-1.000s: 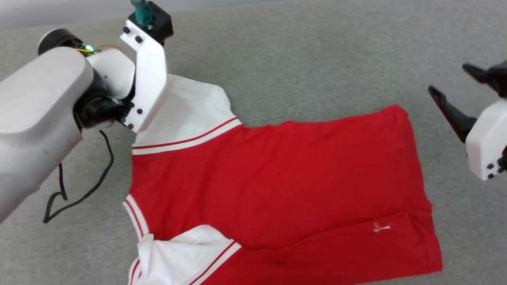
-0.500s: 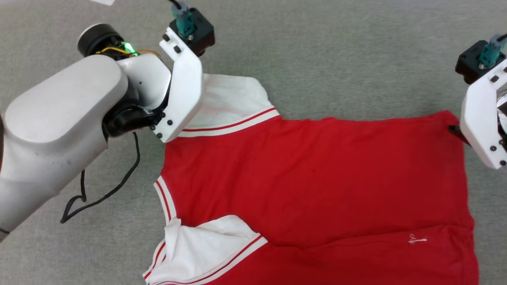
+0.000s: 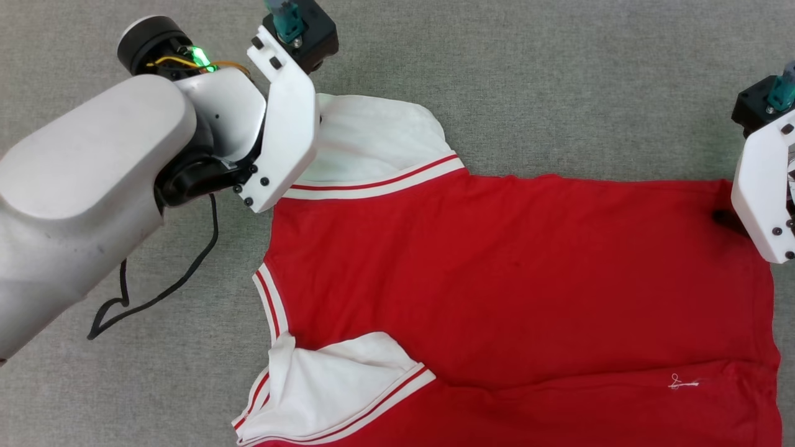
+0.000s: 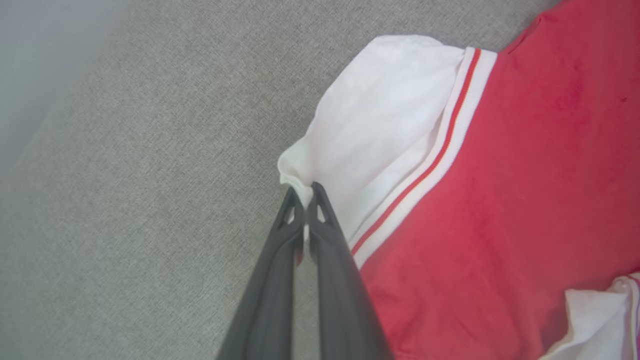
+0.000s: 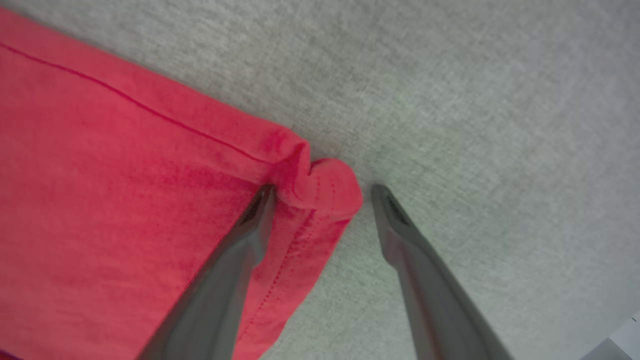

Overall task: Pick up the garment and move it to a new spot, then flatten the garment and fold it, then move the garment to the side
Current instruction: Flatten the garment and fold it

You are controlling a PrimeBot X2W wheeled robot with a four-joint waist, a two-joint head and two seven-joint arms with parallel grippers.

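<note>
On a grey fabric surface (image 3: 559,93), the red jersey (image 3: 497,279) lies spread out, its left gripper (image 4: 305,192) end pinched tight on the edge of a white sleeve (image 4: 370,115). At the far end, the right gripper (image 5: 324,189) stands fingers wide apart astride a bunched hem corner (image 5: 330,192).

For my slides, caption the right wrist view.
Open right hand straddles the red shirt at its bunched hem corner.
</note>
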